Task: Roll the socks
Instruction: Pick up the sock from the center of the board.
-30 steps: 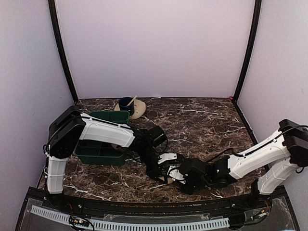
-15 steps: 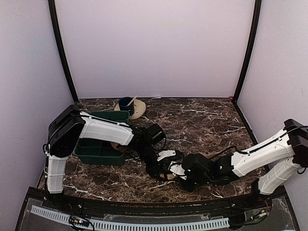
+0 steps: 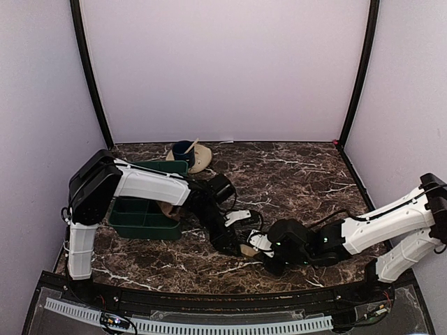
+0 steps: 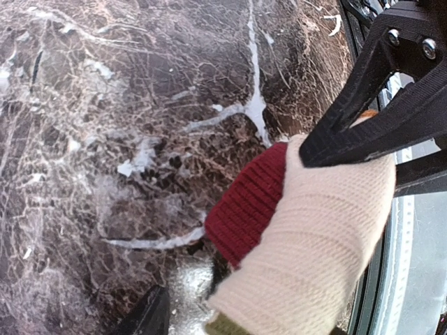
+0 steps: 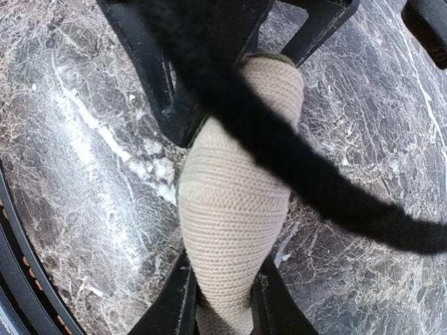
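Left hand (image 3: 235,240): I keep my fingers part open around one end of the sock roll (image 5: 237,195) | right hand (image 5: 222,307): I pinch the other end tight

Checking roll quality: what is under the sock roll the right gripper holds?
Only dark marble table shows under the sock roll, clamped by right gripper. Whether it rests on the table is hidden.

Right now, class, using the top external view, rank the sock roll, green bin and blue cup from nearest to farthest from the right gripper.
1. Sock roll: held in the right gripper, near the front edge.
2. Green bin: on the left, its right end reaching closest.
3. Blue cup: at the back, left of centre.
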`<state>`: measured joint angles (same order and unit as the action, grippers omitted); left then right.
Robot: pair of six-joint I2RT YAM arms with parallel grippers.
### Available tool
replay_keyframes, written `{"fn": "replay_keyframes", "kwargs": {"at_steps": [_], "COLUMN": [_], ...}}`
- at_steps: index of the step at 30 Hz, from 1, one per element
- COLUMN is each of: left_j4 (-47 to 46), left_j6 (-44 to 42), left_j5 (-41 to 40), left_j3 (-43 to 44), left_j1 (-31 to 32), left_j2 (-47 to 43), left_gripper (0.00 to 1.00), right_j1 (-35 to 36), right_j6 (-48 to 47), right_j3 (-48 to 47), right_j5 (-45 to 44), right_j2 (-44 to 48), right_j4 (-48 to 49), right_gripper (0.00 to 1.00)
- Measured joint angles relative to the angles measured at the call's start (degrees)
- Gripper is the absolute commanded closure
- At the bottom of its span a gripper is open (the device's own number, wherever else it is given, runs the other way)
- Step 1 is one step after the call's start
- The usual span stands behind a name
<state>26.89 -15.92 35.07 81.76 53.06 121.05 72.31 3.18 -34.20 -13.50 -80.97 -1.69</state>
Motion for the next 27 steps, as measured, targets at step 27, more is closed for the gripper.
{"fn": "replay_keyframes", "kwargs": {"at_steps": [27], "left_j4": [2.38], "left_j6": [6.64], "left_j5": [-12.66], "left_j3": [-0.87], "left_j1": [-6.8], "left_j2": [-6.32], "left_gripper": [0.47], "right_j1": [0.0], "right_j6": [3.41], "right_j3": [-0.72], "right_j5": [-2.86], "right_j2": [2.89], "right_j4": [-2.4], "right_gripper": [1.0]}}
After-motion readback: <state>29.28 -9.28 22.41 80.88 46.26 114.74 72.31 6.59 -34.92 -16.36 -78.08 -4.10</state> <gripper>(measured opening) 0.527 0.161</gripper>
